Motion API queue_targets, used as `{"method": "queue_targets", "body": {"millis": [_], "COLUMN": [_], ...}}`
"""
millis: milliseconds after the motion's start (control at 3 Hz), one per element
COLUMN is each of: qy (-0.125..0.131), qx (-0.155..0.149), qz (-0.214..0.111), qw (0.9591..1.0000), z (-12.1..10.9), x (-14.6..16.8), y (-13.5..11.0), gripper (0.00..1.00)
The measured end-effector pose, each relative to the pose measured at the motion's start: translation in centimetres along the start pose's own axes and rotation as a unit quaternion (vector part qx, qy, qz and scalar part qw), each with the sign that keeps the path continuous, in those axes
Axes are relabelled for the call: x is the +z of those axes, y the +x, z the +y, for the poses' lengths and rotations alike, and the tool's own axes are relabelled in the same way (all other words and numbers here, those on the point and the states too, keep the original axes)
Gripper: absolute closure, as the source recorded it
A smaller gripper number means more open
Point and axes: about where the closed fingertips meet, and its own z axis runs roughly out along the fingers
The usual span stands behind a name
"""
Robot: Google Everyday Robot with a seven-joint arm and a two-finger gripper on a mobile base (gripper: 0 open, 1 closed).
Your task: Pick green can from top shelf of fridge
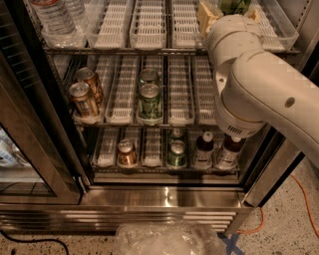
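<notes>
The tool (230,15) sits at the far right of the top shelf (149,30) of the fridge (164,198), mostly hidden behind the wrist (234,37), so no telling if it's clamped or loose. The green can (234,5) is right at it, just beyond, but too little shows to call its axis.

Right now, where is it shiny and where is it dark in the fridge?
Camera view: glare gleams on the steel sill at the bottom; the door frame at left sits dark; the pale arm hides the right side, its pincer at the top shelf.
</notes>
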Motion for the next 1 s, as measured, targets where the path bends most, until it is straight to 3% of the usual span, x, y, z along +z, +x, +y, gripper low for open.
{"method": "queue_targets", "body": {"millis": [333,1000], "qy": [0.000,0.000], "qx": [0.000,0.000], "qz": [0.000,0.000], "qw": [1.0000,1.0000], "z": [0.00,0.00], "x": [0.00,0.00], "y": [0.00,0.00], "gripper": [0.34,0.76]}}
